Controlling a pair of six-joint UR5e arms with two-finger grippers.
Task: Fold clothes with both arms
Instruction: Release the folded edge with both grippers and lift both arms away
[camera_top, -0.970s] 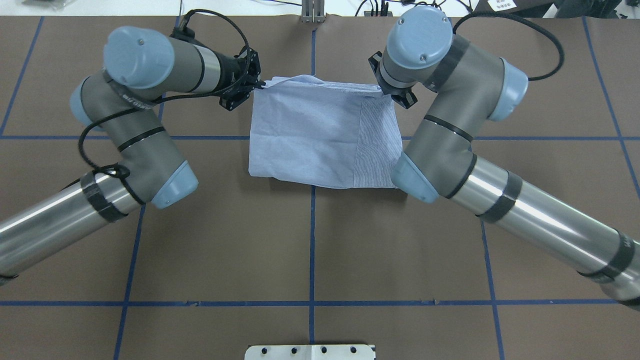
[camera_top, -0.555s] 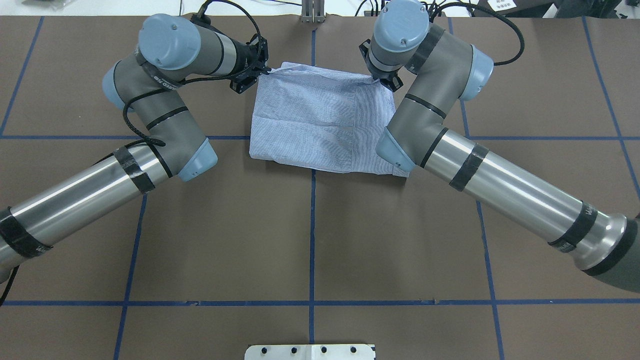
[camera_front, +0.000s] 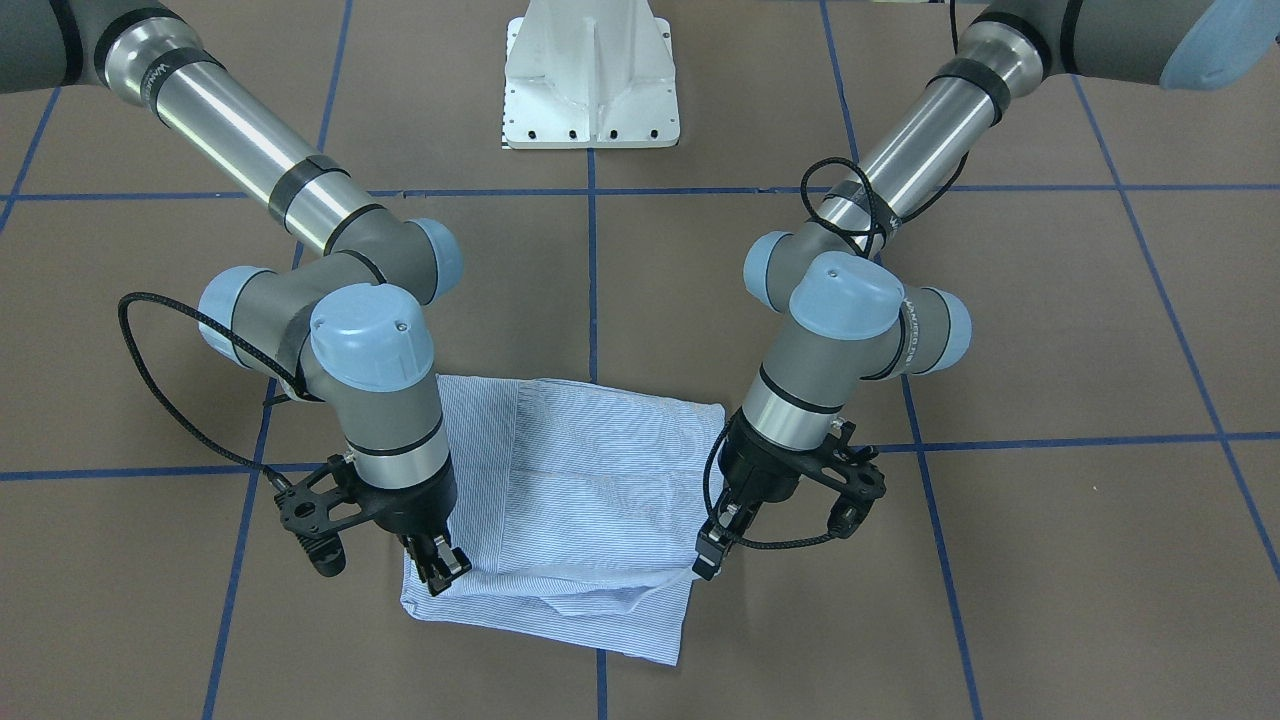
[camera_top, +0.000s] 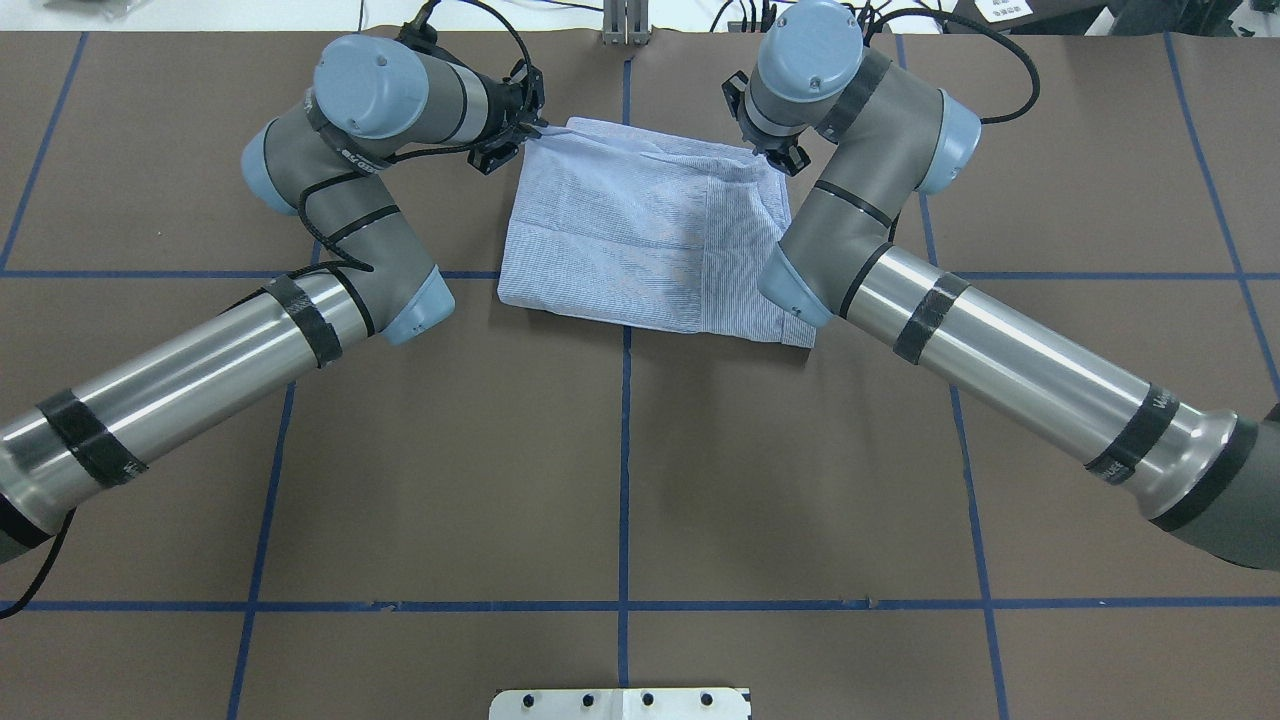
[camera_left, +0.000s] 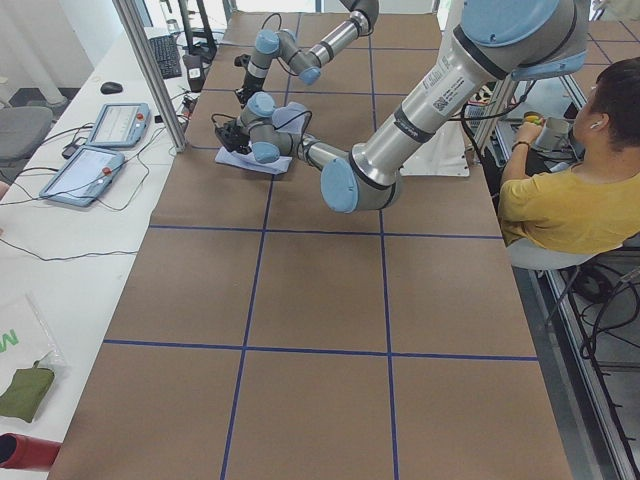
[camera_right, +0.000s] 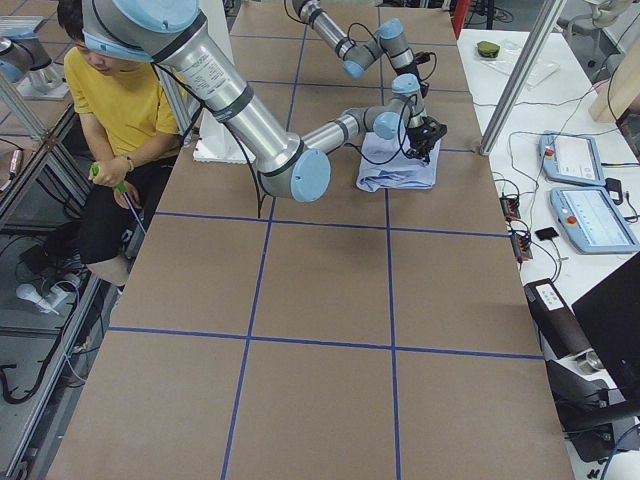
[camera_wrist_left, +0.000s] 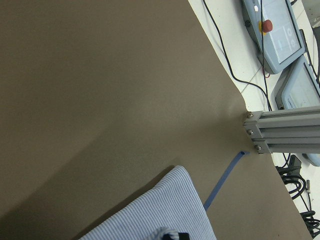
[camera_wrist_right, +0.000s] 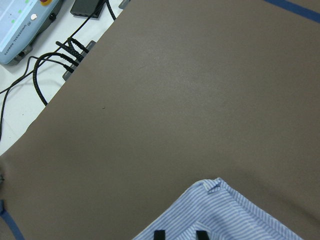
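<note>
Shirt (camera_top: 640, 240) is folded into a rough rectangle, flat on the counter (camera_top: 450, 470), well apart from the white base (camera_top: 620, 703) on the side away from it, straddling the blue centre tape (camera_top: 624, 450) that runs out from the base. Long axis runs across the robot, left to right and slightly skewed: the near-right corner sits closer to the base than the near-left one. Collar and buttons are not visible, so I can't tell which end is the neck. The edge away from the base is lifted at both corners. Left pincer (camera_top: 530, 128) is just opening to let go of the far-left corner, with the cloth pulled taut into it. Right pincer (camera_top: 765, 155) is just opening to let go of the far-right corner. Both arms are bent inward over the shirt's short sides.
</note>
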